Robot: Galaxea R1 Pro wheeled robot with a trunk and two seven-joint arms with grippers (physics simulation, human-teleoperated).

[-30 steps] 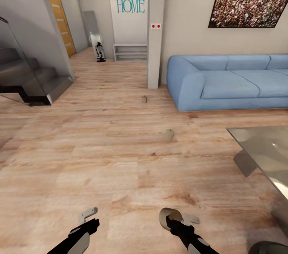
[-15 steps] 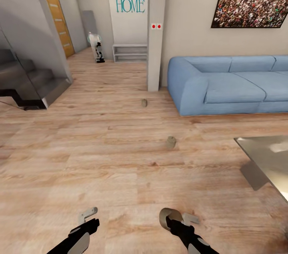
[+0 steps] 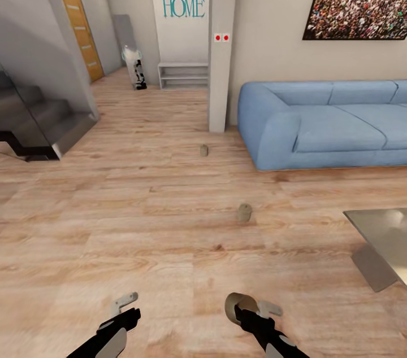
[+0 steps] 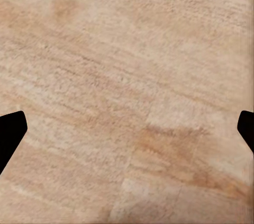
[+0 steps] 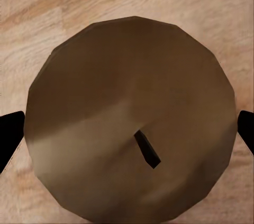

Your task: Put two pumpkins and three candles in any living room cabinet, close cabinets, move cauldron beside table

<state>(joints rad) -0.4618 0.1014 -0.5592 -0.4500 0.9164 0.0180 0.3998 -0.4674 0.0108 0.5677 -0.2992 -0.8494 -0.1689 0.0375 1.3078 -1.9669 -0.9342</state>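
Low at our left, the left gripper (image 3: 125, 301) hangs wide and empty over the wood floor (image 3: 141, 222); our right gripper (image 3: 254, 308) clasps one candle (image 5: 132, 123); two more candles (image 3: 204, 150) (image 3: 244, 212) stand ahead; we should carry steadily; the glass table (image 3: 384, 228) is cut off.

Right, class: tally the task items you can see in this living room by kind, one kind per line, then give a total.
Candles: 3, one held in the right gripper as candle, a near candle and a far candle standing on the floor
Coffee tables: 1, the glass table
Total: 4
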